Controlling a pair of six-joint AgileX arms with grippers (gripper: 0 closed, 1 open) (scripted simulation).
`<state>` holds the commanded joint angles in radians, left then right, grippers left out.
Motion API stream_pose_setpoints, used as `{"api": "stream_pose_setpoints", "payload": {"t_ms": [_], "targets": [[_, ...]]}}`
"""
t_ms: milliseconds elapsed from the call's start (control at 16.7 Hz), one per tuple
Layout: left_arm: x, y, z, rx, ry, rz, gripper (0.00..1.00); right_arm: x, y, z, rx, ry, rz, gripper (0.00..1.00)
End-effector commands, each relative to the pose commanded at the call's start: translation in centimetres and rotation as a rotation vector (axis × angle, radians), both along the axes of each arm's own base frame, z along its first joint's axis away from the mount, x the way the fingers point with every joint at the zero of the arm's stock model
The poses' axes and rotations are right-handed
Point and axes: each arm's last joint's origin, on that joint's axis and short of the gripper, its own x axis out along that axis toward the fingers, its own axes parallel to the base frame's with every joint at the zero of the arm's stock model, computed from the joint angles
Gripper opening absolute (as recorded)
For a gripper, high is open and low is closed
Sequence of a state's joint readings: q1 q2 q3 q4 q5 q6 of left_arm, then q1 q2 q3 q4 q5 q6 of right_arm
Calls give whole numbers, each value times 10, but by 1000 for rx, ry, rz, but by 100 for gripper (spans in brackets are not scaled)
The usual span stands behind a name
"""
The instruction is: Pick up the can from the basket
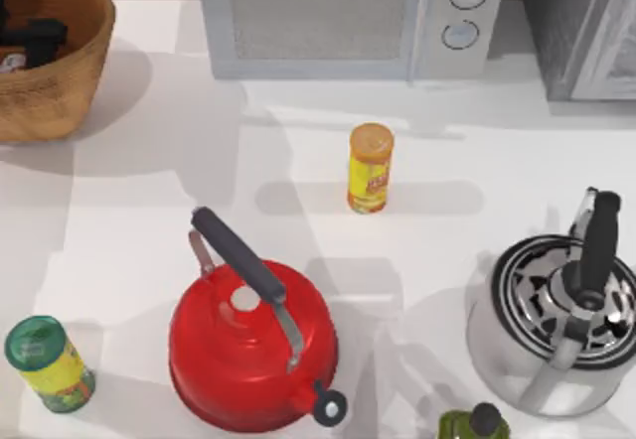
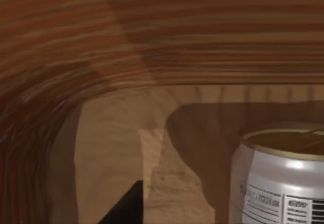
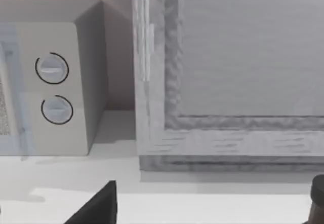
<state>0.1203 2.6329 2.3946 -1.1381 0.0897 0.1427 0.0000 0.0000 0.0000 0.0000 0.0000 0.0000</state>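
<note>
Our left gripper [image 1: 35, 40] reaches down inside the large round orange-brown wicker basket [image 1: 70, 81] at the table's far left corner — we cannot tell how its fingers stand. The small silvery-white can with a dull yellowish top [image 2: 281, 178] stands upright on the basket floor, near the gripper.

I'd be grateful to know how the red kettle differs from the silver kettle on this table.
The red kettle is glossy red with a plain domed lid; the silver kettle is metallic with a dark patterned top. The red kettle sits near the table's middle front, the silver kettle at the right. Both stand upright with dark handles.
</note>
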Motion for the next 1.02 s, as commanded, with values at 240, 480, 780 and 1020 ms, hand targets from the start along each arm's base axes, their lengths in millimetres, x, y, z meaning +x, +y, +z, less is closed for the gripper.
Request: {"api": "stream_pose_setpoints", "payload": {"t_ms": [240,480,780,1020], "targets": [[0,0,0,0,0,0,32,0,0,0,0,0,0,100],[0,0,0,0,0,0,2,0,0,0,0,0,0,100],[0,0,0,0,0,0,0,0,0,0,0,0,0,100],[-2,1,19,10,-34,6,0,0,0,0,0,0,0,100]]}}
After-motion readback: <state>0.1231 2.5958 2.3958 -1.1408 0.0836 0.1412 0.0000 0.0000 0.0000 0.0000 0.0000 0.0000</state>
